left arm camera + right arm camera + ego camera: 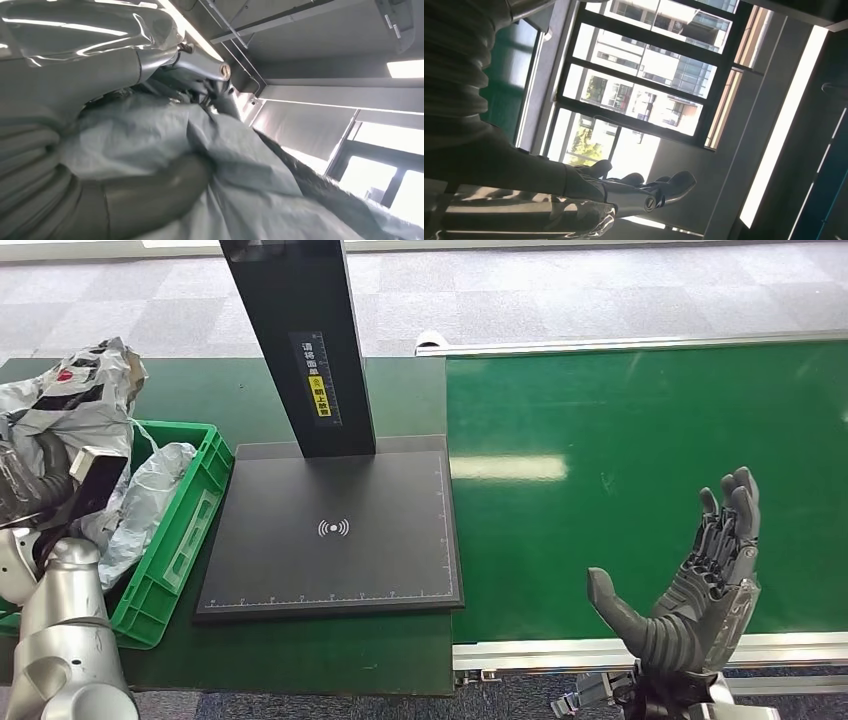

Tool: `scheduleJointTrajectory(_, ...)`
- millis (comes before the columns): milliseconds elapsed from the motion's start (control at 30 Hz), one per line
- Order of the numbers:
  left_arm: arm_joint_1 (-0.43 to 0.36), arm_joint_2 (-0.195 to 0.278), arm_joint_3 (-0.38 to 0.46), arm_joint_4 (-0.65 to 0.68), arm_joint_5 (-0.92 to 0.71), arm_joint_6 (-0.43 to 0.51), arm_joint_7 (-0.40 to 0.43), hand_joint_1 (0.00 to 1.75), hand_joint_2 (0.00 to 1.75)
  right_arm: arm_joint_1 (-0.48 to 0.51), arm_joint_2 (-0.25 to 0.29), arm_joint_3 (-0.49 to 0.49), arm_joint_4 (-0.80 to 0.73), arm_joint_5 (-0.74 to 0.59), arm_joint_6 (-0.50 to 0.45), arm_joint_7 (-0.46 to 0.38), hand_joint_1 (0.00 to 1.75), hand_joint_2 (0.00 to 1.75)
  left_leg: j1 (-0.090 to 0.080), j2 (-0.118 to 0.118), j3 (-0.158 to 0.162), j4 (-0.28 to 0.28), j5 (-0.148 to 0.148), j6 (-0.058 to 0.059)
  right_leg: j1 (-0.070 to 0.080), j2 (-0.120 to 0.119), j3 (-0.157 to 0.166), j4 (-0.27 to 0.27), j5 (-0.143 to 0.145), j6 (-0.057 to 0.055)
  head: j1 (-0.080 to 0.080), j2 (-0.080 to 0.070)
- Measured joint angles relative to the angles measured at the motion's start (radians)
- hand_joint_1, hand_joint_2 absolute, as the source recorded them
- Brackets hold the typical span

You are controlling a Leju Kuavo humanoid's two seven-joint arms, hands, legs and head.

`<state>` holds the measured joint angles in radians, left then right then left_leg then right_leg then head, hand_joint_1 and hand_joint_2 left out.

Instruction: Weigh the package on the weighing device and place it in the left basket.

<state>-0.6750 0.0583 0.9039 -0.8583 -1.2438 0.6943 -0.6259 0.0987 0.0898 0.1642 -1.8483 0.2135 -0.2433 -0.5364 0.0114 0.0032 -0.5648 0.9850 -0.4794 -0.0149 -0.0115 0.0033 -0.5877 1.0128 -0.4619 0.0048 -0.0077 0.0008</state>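
At the left edge of the head view, the robot's left hand (40, 485) is down over the green plastic basket (205, 485), its dark fingers buried among crumpled grey plastic mailer packages (150, 500) that fill the crate and pile up behind it. From the left wrist view, the thick grey thumb (150, 195) presses against the soft grey package film (240, 175), and the material bunches up between the thumb and the darker fingers above it, but the left hand is letting go of the package, though which of the bags seen from the head that is cannot be told. The silver left forearm (60, 630) rises from the lower left corner toward the basket. Just right of the basket, touching its side, lies the flat black square weighing device (335, 530) with a white wireless symbol in the middle and ruler marks along its edges; nothing rests on its plate. A tall black post (300, 340) carrying a yellow and white label stands at the back of the plate. To the right of the scale stretches the dark green conveyor belt (640, 470) with silver rails. Over the near rail of the belt the right hand (695, 590) is raised with palm turned inward, fingers straight and spread, thumb held apart, holding nothing; the right wrist view shows the same extended fingers (644, 187) against bright windows.
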Motion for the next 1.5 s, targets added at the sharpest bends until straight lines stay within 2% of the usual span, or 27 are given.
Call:
scheduleJointTrajectory(200,-0.002,-0.004,-0.021,0.026,0.213,0.0,-0.064,0.0,1.75,-0.002,0.0,0.001,0.014,-0.002,0.014,0.0,0.0,1.75,0.0,0.0,0.0,0.0,0.0,0.0,0.0,0.0,0.0,0.0,0.0,0.0,0.0,0.0)
scheduleJointTrajectory(367,0.009,0.017,-0.166,0.062,0.498,0.0,-0.028,0.0,1.75,-0.006,0.0,0.0,0.027,-0.015,0.036,-0.004,0.0,1.75,0.0,-0.001,0.0,0.0,0.0,0.0,0.0,0.0,0.0,0.0,0.0,0.0,0.0,0.0)
scheduleJointTrajectory(500,0.02,0.039,-0.254,0.068,0.49,0.0,-0.01,0.0,1.75,-0.007,-0.001,0.0,0.035,-0.018,0.038,-0.006,0.0,1.75,0.0,-0.001,0.0,0.0,0.0,0.0,0.0,0.0,0.0,0.0,0.0,0.0,0.0,0.0)
scheduleJointTrajectory(667,0.033,0.037,-0.261,0.056,0.403,-0.002,-0.048,0.0,1.75,-0.007,-0.005,0.0,0.045,-0.019,0.038,-0.006,0.0,1.75,0.0,0.0,0.0,0.0,0.0,0.0,0.0,0.0,0.0,0.0,0.0,0.0,0.0,0.0)
scheduleJointTrajectory(700,0.038,0.036,-0.265,0.053,0.443,-0.014,-0.056,0.0,1.75,-0.007,-0.005,-0.001,0.047,-0.019,0.038,-0.006,0.0,1.75,0.0,0.0,0.0,0.0,0.0,0.0,0.0,0.0,0.0,0.0,0.0,0.0,0.0,0.0)
scheduleJointTrajectory(767,0.061,0.034,-0.294,0.033,0.658,-0.105,-0.064,0.0,1.75,-0.007,-0.006,-0.001,0.052,-0.019,0.04,-0.012,0.0,1.75,0.0,0.001,0.0,0.0,0.0,0.0,0.0,0.001,0.0,0.0,0.0,0.0,0.0,0.0)
scheduleJointTrajectory(833,0.109,0.03,-0.343,-0.023,0.961,-0.264,-0.067,0.0,1.75,-0.007,-0.006,-0.002,0.056,-0.021,0.046,-0.019,0.0,1.75,0.0,0.002,0.0,0.0,0.0,0.0,0.0,0.001,-0.001,0.0,0.0,0.0,0.0,0.0)
scheduleJointTrajectory(900,0.177,0.018,-0.406,-0.12,1.189,-0.395,-0.071,0.0,1.75,-0.009,-0.007,-0.003,0.063,-0.024,0.058,-0.019,0.0,1.75,0.0,0.002,-0.001,0.0,0.0,0.0,0.0,0.001,-0.001,0.0,0.0,0.0,0.0,0.0)
scheduleJointTrajectory(1000,0.314,-0.024,-0.521,-0.317,1.312,-0.466,-0.076,0.0,1.75,-0.016,-0.007,-0.005,0.084,-0.02,0.077,0.001,0.0,1.75,-0.001,0.002,-0.001,0.0,-0.001,0.001,-0.001,0.001,-0.001,0.0,0.0,0.0,0.0,0.0)
scheduleJointTrajectory(1067,0.416,-0.064,-0.623,-0.454,1.303,-0.446,-0.076,0.0,1.75,-0.016,-0.006,-0.005,0.102,-0.003,0.076,0.011,0.0,1.75,-0.002,0.002,-0.001,0.0,-0.002,0.002,-0.002,0.001,-0.001,-0.001,-0.001,0.001,0.0,0.0)
scheduleJointTrajectory(1133,0.512,-0.103,-0.747,-0.568,1.256,-0.378,-0.076,0.0,1.75,-0.01,-0.001,-0.002,0.121,0.032,0.048,0.003,0.0,1.75,-0.003,0.001,-0.001,0.0,-0.003,0.003,-0.003,0.001,-0.001,-0.001,-0.002,0.002,0.0,0.0)
scheduleJointTrajectory(1233,0.604,-0.142,-0.906,-0.676,1.201,-0.299,-0.076,0.0,1.75,0.003,0.008,0.005,0.142,0.069,0.01,-0.014,0.0,1.75,-0.002,0.001,-0.002,0.0,-0.004,0.003,-0.003,0.001,-0.001,-0.001,-0.002,0.003,0.0,0.0)
scheduleJointTrajectory(1333,0.647,-0.159,-0.999,-0.712,1.206,-0.271,-0.076,0.0,1.75,0.015,0.016,0.013,0.163,0.097,-0.024,-0.013,0.0,1.75,-0.002,0.001,-0.001,0.0,-0.005,0.003,-0.002,0.001,-0.001,-0.001,-0.002,0.002,0.0,0.0)
scheduleJointTrajectory(1500,0.71,-0.19,-1.137,-0.666,1.224,-0.243,-0.076,0.0,1.75,0.049,0.045,0.052,0.231,0.148,-0.102,-0.005,0.0,1.75,-0.001,0.001,-0.001,0.0,-0.004,0.003,-0.001,0.001,-0.001,-0.001,-0.002,0.002,0.0,0.0)
